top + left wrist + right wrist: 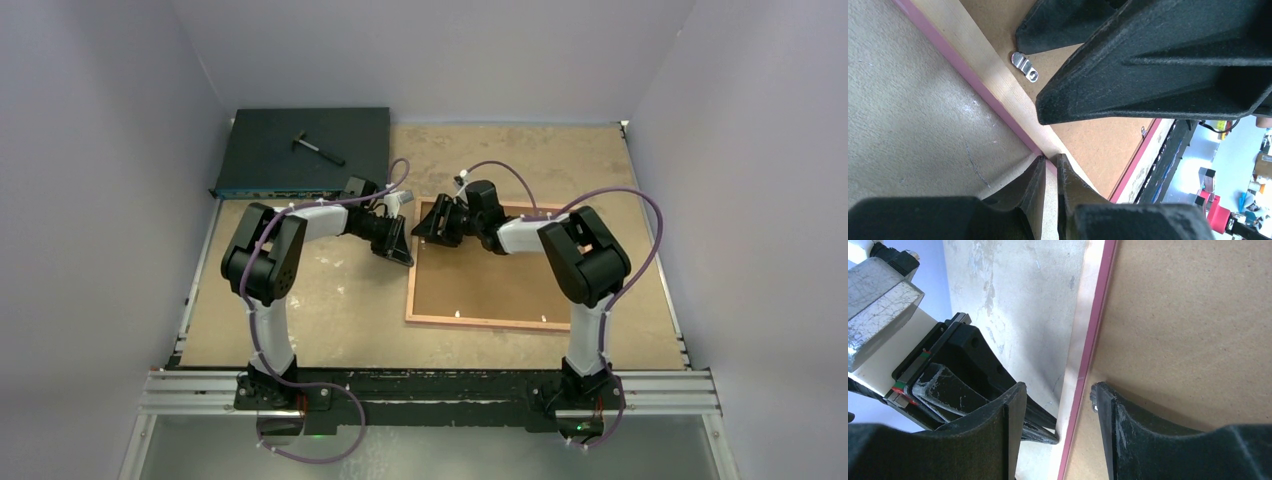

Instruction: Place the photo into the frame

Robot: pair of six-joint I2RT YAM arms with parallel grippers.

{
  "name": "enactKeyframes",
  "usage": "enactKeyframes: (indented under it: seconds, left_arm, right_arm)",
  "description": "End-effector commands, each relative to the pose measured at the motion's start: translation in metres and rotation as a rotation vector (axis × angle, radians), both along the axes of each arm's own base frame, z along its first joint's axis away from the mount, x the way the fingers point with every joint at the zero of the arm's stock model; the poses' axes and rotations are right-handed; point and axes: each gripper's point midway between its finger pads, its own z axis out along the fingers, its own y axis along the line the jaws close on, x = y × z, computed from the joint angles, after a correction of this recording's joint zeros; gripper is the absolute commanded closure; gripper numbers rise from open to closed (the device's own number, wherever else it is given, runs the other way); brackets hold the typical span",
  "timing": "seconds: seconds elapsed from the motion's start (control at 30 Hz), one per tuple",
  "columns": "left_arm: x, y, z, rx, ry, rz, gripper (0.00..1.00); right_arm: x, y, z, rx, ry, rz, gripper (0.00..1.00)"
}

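The frame (480, 322) lies face down on the table, its pink border around a brown backing board (490, 280). My left gripper (400, 245) is at the middle of its left edge. In the left wrist view that gripper (1050, 162) is shut on the frame's rim (990, 75) partway along that edge. My right gripper (425, 225) hovers beside it over the left edge. Seen from the right wrist, it (1058, 390) stands open astride the pink edge (1095, 330), one finger over the table and one over the board (1188, 315). The photo is out of view.
A dark flat electronics box (300, 150) with a small tool (318, 148) on it sits at the back left. Metal turn clips (1024, 66) dot the board's edge. Grey walls close in the left, right and back.
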Motion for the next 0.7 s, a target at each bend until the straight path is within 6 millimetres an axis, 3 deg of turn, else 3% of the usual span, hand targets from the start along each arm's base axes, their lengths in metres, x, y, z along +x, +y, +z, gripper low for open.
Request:
enactKeyframes:
  seconds: [0.0, 0.53, 0.67]
  left_arm:
    - [0.010, -0.002, -0.010, 0.045, -0.076, -0.021, 0.92]
    - [0.012, -0.001, -0.006, 0.051, -0.097, -0.025, 0.93]
    - [0.012, 0.000, -0.005, 0.056, -0.100, -0.027, 0.93]
  right_arm:
    - [-0.011, 0.006, -0.020, -0.034, 0.050, 0.035, 0.43]
    - [-0.032, 0.018, -0.016, 0.005, 0.096, 0.113, 0.44]
    - [-0.013, -0.001, -0.007, -0.022, 0.062, 0.075, 0.41]
